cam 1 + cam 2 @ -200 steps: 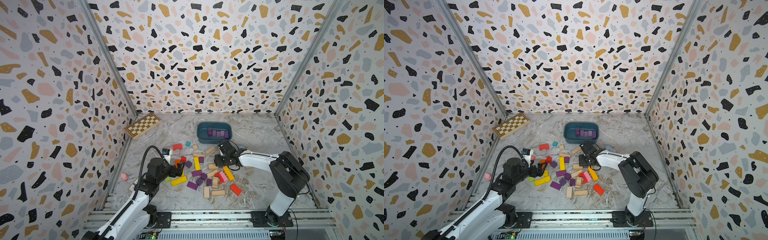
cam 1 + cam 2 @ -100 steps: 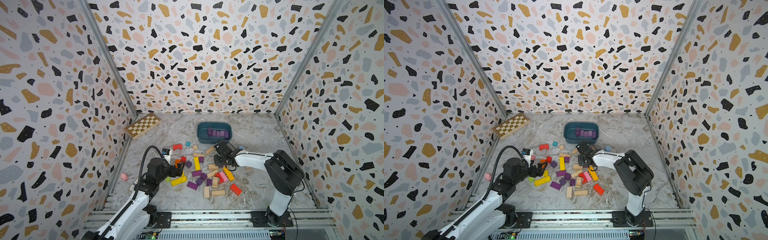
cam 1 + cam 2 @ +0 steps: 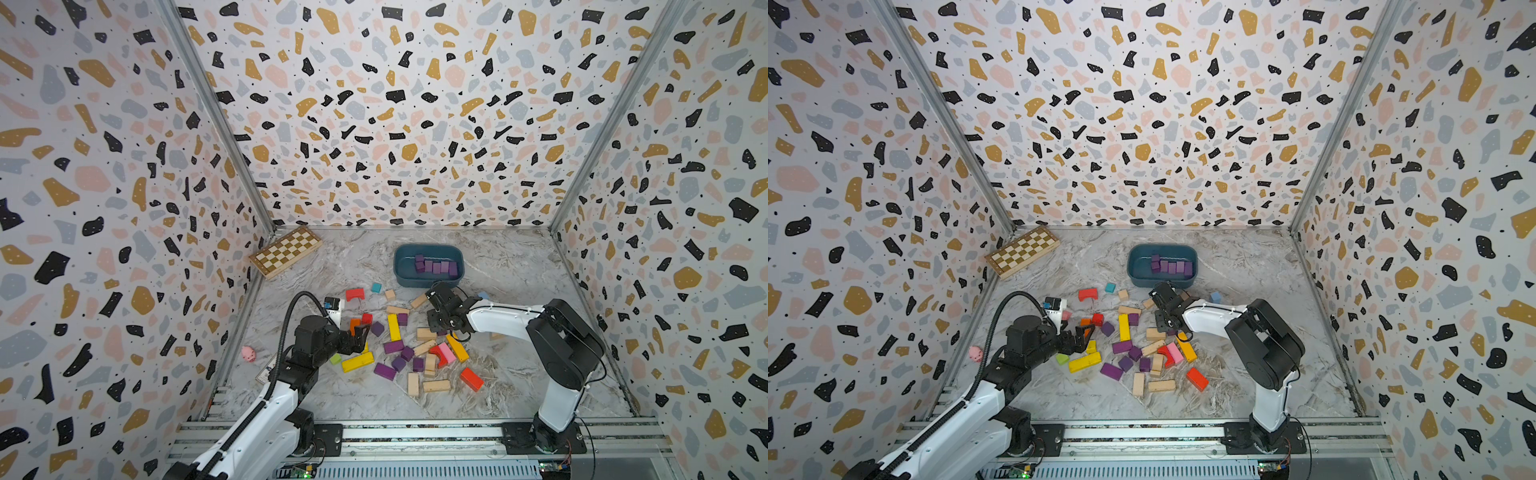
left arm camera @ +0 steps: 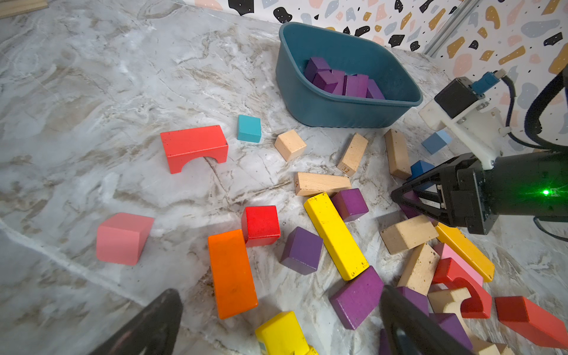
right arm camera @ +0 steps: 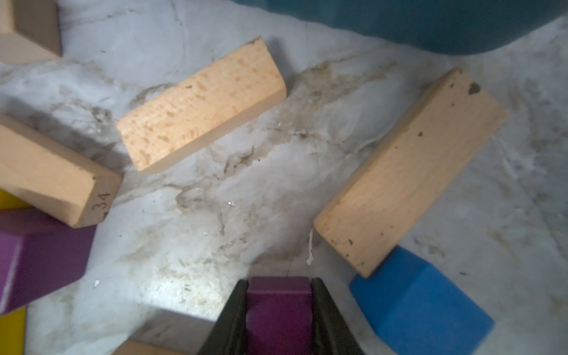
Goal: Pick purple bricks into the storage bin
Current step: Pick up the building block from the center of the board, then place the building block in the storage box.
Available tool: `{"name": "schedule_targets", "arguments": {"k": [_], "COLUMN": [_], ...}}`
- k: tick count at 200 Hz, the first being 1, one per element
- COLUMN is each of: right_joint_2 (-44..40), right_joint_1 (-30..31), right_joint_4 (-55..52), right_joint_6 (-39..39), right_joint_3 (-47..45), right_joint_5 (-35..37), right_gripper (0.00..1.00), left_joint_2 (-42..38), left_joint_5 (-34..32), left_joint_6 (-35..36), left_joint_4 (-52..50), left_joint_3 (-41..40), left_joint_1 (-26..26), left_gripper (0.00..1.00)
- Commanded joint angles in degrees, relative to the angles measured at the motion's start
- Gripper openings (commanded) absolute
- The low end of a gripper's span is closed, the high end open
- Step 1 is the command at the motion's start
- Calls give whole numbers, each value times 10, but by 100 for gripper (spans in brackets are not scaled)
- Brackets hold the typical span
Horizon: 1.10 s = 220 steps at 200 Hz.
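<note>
right hand [image 5: 279,281] closed further | clamps 1 matte purple cube [image 5: 278,310]

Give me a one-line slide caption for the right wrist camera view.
Right pincer closed on a purple brick among plain wooden blocks and a blue block, storage bin just beyond.

This is a robot test cell in a lab. Terrazzo-print panels [image 3: 395,124] close in three sides, joined by aluminium corner posts [image 3: 253,187]. The marble-patterned surface [image 3: 519,270] is the booth's floor. The left arm [image 3: 266,411] and right arm [image 3: 503,322] are bolted to a slotted metal rail [image 3: 415,432] along the near edge.
</note>
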Motion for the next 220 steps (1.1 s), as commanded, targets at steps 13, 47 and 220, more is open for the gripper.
{"name": "schedule_targets", "arguments": {"k": [13, 47, 220], "right_joint_2": [-13, -30, 280], "right_joint_1": [3, 4, -54], "right_joint_4": [-57, -85, -183], "right_joint_6": [-14, -27, -75], "right_joint_3": [43, 98, 640], "right_joint_5": [6, 12, -25], "right_gripper": [19, 17, 17], "left_joint_2": [-8, -9, -15], "left_joint_5": [1, 1, 0], "left_joint_6": [2, 2, 1], "left_joint_4": [11, 11, 9], "left_joint_3": [10, 10, 8], "left_joint_1": [-2, -2, -2], "left_gripper": [99, 99, 99]}}
